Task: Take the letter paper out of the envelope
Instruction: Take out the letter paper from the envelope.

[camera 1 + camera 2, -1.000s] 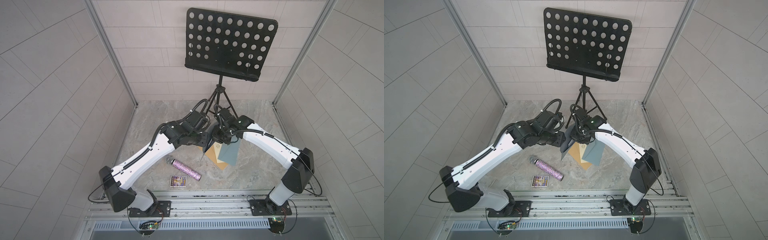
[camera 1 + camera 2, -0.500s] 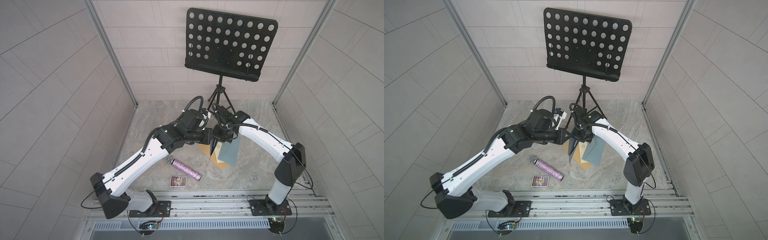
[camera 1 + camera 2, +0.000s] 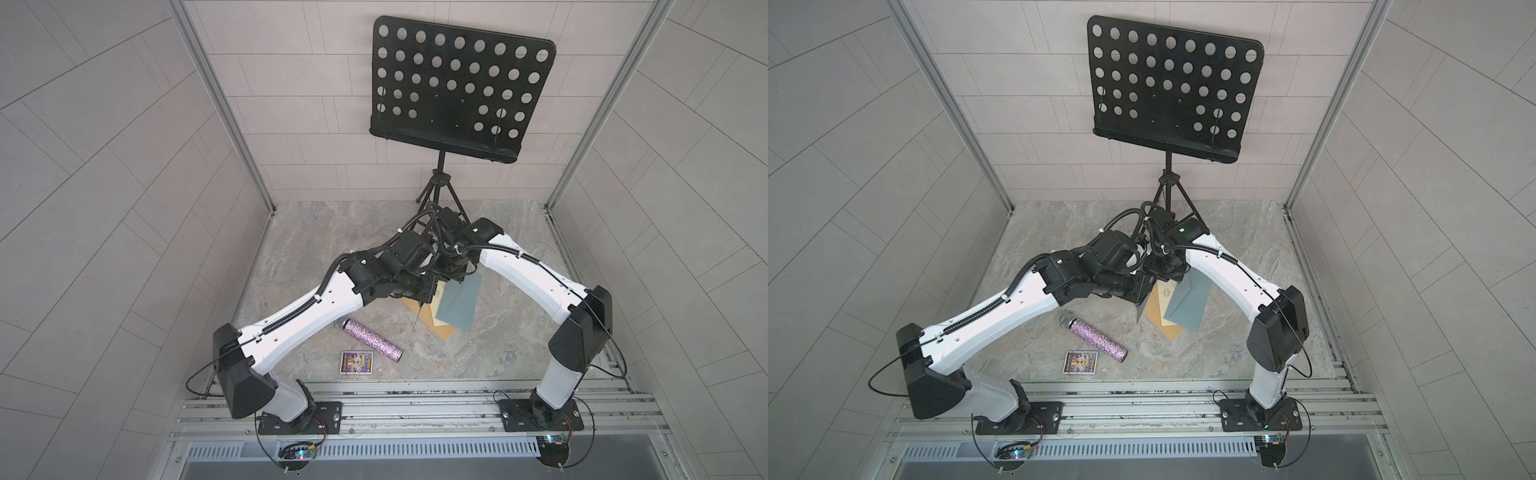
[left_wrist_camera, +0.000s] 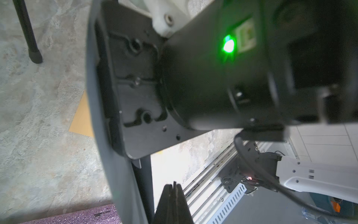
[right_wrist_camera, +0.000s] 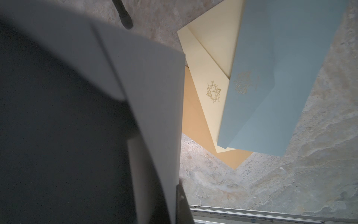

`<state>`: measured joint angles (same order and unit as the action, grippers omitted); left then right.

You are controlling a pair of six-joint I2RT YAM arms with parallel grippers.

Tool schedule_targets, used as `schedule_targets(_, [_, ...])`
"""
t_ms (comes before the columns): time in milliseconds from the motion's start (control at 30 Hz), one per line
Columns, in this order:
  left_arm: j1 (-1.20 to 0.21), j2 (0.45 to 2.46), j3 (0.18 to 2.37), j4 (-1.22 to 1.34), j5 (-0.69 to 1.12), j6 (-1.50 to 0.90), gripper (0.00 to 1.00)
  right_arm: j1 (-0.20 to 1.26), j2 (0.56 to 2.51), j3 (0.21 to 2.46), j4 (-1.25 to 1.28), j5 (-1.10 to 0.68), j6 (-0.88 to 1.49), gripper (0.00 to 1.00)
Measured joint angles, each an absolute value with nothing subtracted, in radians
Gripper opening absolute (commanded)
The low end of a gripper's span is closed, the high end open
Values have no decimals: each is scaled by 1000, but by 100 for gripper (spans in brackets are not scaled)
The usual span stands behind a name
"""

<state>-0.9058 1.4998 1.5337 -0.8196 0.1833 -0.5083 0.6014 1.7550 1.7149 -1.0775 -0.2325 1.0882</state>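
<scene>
Well left of the pile of envelopes (image 3: 457,307), a small picture card (image 3: 356,362) and a glittery microphone (image 3: 372,340) lie on the stone table (image 3: 511,340). Nearer the pile, the left gripper (image 4: 173,183) has its fingers pressed together; whether they pinch anything cannot be told. Above the pile's left edge, a grey envelope (image 5: 151,77) hangs edge-on, clear of the table, with the right gripper (image 5: 174,192) clamped on it. The letter paper cannot be told apart from the envelope. Behind the pile stands a black music stand (image 3: 1169,87).

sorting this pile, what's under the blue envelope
A cream envelope with gold "Thank You" lettering lies under the blue envelope, and a tan envelope under that. How far they reach beneath the blue is covered.
</scene>
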Motion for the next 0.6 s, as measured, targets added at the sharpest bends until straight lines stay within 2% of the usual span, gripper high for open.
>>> schedule_targets(233, [-906,1513,1546,-862,101,-465,14,586,1754,1711,-1065,-273,1106,0])
schedule_targets(600, [-911,1547,1568,-889,-12,-410,18,583,1749,1708,-1058,-309,1139,0])
